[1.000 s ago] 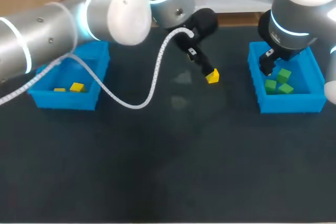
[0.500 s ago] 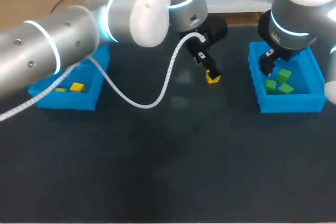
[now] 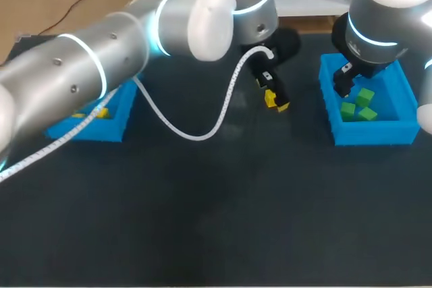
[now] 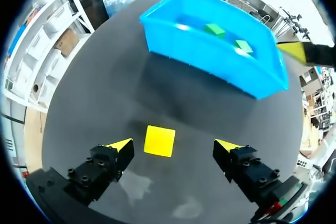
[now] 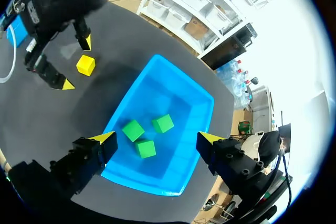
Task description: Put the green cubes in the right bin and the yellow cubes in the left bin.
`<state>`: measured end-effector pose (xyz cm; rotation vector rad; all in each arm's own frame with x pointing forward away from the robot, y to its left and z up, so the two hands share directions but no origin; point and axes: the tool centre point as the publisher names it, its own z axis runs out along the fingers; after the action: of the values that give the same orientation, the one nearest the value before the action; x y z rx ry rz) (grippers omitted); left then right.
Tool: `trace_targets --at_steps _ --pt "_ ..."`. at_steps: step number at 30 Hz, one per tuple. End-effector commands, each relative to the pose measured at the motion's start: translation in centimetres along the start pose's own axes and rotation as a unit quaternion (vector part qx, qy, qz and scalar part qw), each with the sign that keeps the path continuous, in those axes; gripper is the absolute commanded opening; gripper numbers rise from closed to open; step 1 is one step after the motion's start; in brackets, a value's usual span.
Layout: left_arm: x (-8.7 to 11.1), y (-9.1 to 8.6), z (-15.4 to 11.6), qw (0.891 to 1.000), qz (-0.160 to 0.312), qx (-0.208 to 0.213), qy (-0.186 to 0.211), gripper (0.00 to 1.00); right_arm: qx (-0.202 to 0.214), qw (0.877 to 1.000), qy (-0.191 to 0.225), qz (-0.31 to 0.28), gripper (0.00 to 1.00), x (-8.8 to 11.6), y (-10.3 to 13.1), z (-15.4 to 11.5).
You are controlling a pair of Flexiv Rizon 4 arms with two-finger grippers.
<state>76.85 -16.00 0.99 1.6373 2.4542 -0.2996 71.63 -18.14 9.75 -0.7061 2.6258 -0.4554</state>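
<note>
Worktop (image 3: 202, 220) at the bottom of the head view is bare dark mat, no loose cubes on it. Left bin (image 3: 108, 129) sits mid-left, mostly hidden by the left arm (image 3: 101, 52) and its cable. One yellow cube in the bin (image 3: 101, 111) shows, with maybe a second beside it; can't be sure. Right bin (image 3: 398, 129) sits mid-right and holds three green cubes (image 5: 133, 129), bunched together on its floor. No green visible anywhere outside it, so the green half looks done.

Right jaws hang released above the right bin, fingertips wide apart, gripping nothing.

One loose yellow cube (image 4: 159, 140) is left, lying flat on the worktop in the upper middle of the head view, between the two bins and nearer the right one. Left arm reaches across past the middle to it. Left jaws are released and straddle the loose yellow cube. Wrist view shows a gap on both sides, cube nearer one fingertip (image 4: 122, 144), touching neither.

Judgement: task nearly finished. Still to do: clench on this cube, lift, carry it across to the left bin, drop. Not yet grasped.
</note>
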Motion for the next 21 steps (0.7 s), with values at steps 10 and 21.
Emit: trace_targets --at_steps 10,21 --pt "-0.9 0.6 2.1 0.999 0.009 -0.002 0.040 1.00 0.001 1.000 -0.002 0.001 1.00 0.1 0.0 0.0" --pt "-0.4 0.2 2.2 0.999 0.024 -0.013 0.043 0.00 0.001 1.000 -0.002 0.001 1.00 0.1 0.0 0.0"
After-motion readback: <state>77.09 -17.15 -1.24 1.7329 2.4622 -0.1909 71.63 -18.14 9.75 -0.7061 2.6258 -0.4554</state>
